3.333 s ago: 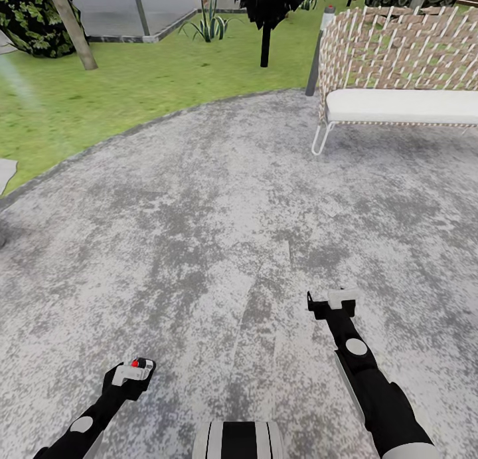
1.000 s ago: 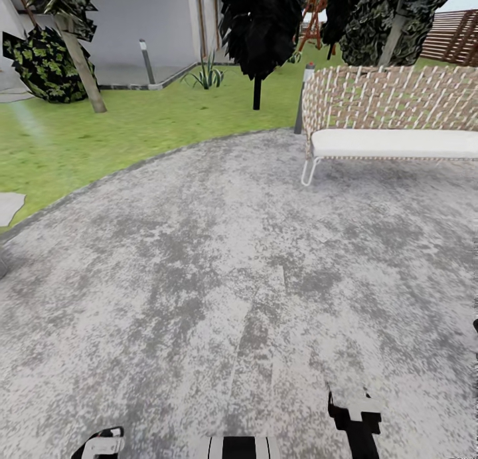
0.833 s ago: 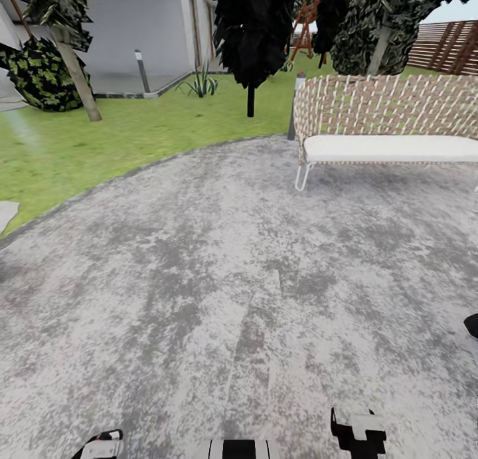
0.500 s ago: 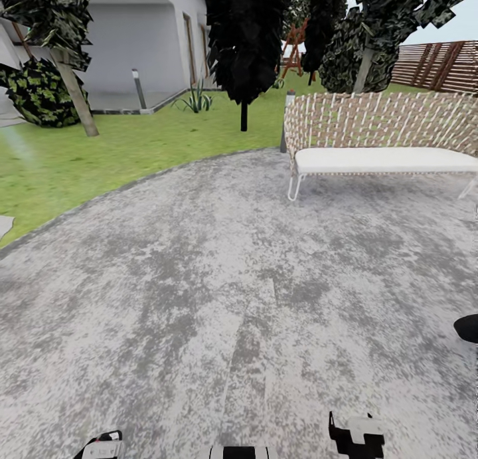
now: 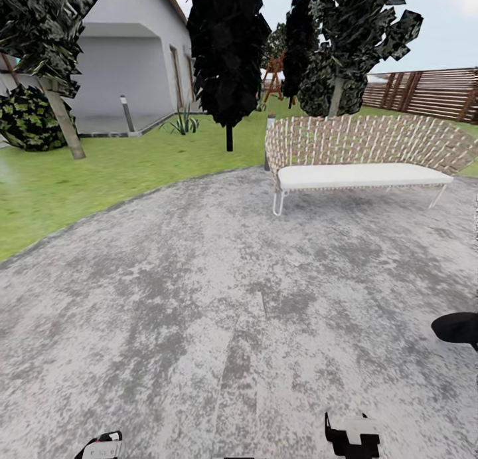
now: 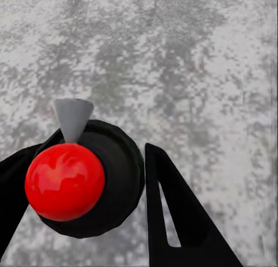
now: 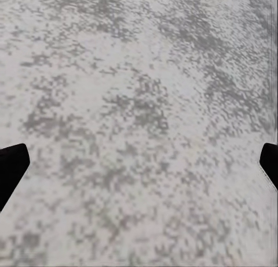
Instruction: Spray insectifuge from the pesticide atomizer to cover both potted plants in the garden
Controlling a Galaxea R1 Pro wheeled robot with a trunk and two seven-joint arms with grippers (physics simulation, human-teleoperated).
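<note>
My left gripper is shut on the pesticide atomizer, seen from above in the left wrist view: a dark round body with a red spot on top and a grey nozzle. One black finger presses its side. In the head view the left gripper peeks in at the bottom edge over the round grey paved patch. My right gripper is open, and its fingertips stand wide apart over bare paving. The two potted plants are out of view.
A woven bench with a white seat stands on the far right of the patch. Lawn, dark trees, a leafy bush, a house and a brown slatted fence lie beyond. A dark rounded object sits at the right edge.
The camera has tilted up and turned, so the bench has slid left and sky and fence have come into view. Both grippers now sit at the picture's bottom edge. The left gripper's hold is unchanged.
</note>
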